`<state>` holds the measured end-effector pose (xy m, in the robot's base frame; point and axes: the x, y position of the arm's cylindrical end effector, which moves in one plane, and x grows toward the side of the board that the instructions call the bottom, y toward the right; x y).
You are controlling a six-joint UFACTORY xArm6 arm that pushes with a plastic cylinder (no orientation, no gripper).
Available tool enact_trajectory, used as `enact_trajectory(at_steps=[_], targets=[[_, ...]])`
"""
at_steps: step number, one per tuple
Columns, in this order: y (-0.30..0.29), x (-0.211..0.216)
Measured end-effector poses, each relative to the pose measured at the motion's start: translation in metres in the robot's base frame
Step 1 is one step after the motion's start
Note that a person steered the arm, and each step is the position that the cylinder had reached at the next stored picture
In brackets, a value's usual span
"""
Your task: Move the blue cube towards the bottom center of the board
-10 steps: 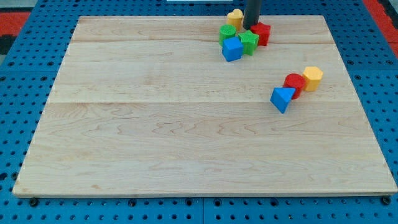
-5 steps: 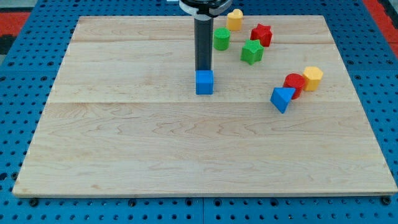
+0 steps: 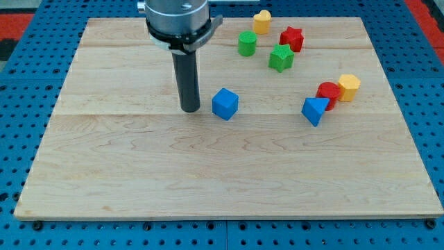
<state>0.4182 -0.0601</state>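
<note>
The blue cube (image 3: 225, 104) sits on the wooden board (image 3: 222, 173) a little above the middle, turned slightly on its base. My tip (image 3: 190, 109) rests on the board just to the cube's left, a short gap apart from it, not touching. The dark rod rises from the tip to the arm's grey end at the view's top.
A green cylinder (image 3: 247, 43), a yellow block (image 3: 261, 21), a red star (image 3: 292, 38) and a green star (image 3: 280, 57) lie near the top edge. A blue triangular block (image 3: 314, 110), a red cylinder (image 3: 328, 94) and a yellow hexagon block (image 3: 349, 87) cluster at the right.
The blue cube was pushed out of the top cluster down toward the middle. My tip then left the cube's top side and moved to its left. The cube turned slightly.
</note>
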Motion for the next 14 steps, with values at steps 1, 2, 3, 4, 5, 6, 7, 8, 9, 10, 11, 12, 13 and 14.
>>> enact_trajectory(at_steps=[1,2,3,4,5,6,7,8,9,10,11,12,13,14], targets=[[0.027,-0.042],[0.114,-0.036],[0.091,0.046],[0.107,0.014],[0.078,-0.011],[0.038,0.025],[0.023,0.059],[0.011,0.034],[-0.032,0.043],[0.003,0.086],[0.025,0.087],[0.028,0.077],[0.11,0.078],[0.22,0.08]])
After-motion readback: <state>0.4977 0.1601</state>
